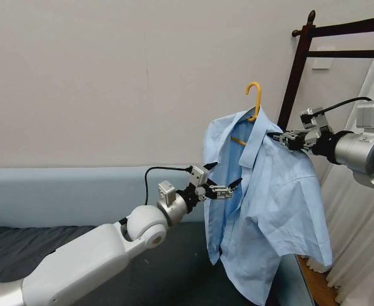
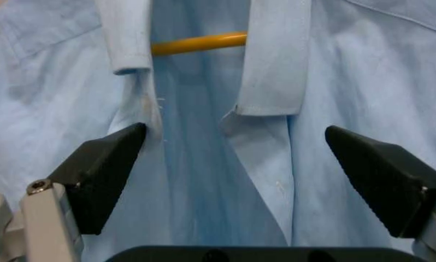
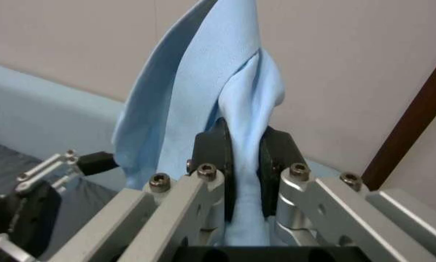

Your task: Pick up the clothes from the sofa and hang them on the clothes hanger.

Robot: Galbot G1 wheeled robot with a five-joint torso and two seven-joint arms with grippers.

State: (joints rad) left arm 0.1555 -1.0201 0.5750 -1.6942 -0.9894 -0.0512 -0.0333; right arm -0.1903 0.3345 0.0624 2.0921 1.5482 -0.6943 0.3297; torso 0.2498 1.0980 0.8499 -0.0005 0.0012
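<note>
- The left arm (image 1: 78,268) is clad in smooth white shells, with a rounded white joint (image 1: 147,226) before the silver wrist.
- A thin black cable (image 1: 147,182) is looped over that wrist.
- The left gripper (image 1: 236,186) is built of silver links; its fingers (image 2: 105,180) are black, wedge-shaped and textured, and a silver screw (image 2: 37,187) is set in a pale bracket.
- The right arm (image 1: 362,153) is finished in silver-grey metal, with a second black cable (image 1: 340,103) arched above.
- The right gripper (image 1: 281,136) is made of silver bars fastened with hex-socket screws (image 3: 300,171) and tipped with black pads (image 3: 212,155).

open space above sofa (image 1: 59,186), shirt (image 1: 270,204) and rack post (image 1: 297,67) at right
</note>
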